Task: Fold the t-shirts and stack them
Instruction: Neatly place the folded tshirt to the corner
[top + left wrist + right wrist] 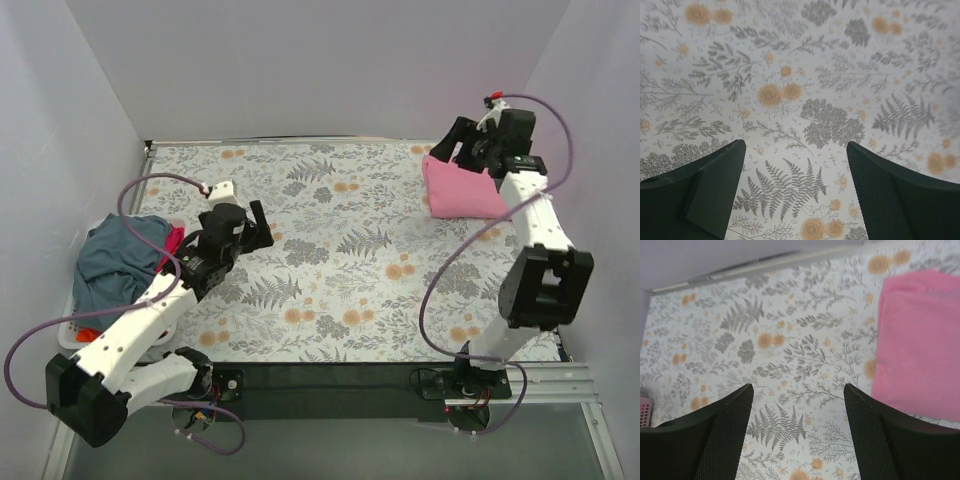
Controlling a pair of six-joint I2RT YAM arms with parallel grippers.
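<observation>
A folded bright pink t-shirt (pixel 462 190) lies at the table's far right; it also shows in the right wrist view (pixel 922 340). A slate blue-grey t-shirt (pixel 115 255) lies heaped over the basket at the left, with a red shirt (pixel 173 240) peeking out beside it. My left gripper (pixel 262 228) is open and empty over the floral cloth, right of the basket; its jaws (pixel 796 150) stand wide apart. My right gripper (pixel 448 142) is open and empty above the pink shirt's far left corner; its jaws (pixel 799 392) stand wide apart.
A white laundry basket (pixel 75 335) sits at the table's left edge. A floral tablecloth (pixel 340 270) covers the table. Grey walls close in at the back and both sides. A corner of the white basket shows at the left of the right wrist view.
</observation>
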